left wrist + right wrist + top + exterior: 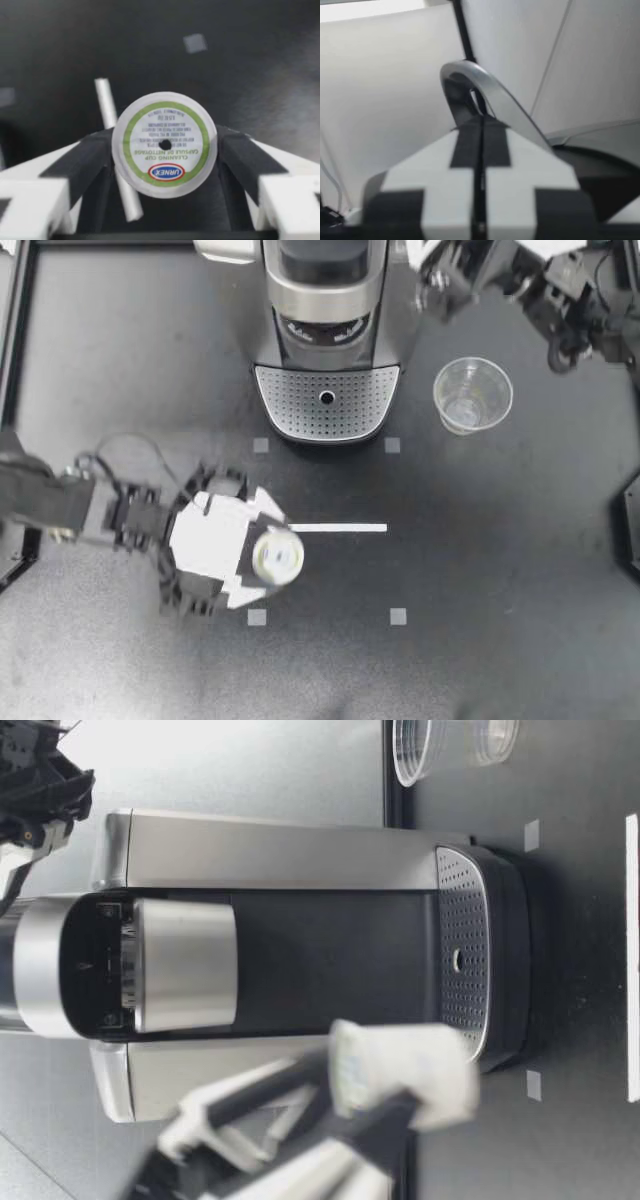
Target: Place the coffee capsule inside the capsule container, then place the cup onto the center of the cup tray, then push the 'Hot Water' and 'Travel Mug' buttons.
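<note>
Left gripper (272, 558) pinches coffee capsule (279, 555) from two sides, at 7 o'clock from coffee machine (325, 310). Capsule stands straight, lid up, long way up-down. Right gripper (432, 282) at machine's 2 o'clock, fingers pressed together. Cup (472, 394) upright, 3 o'clock from cup tray (300, 410).

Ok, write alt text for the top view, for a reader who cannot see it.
From above, my left gripper holds a round capsule in front of a coffee machine on a black table. A clear cup stands on the table beside the machine's perforated tray, not on it.
</note>
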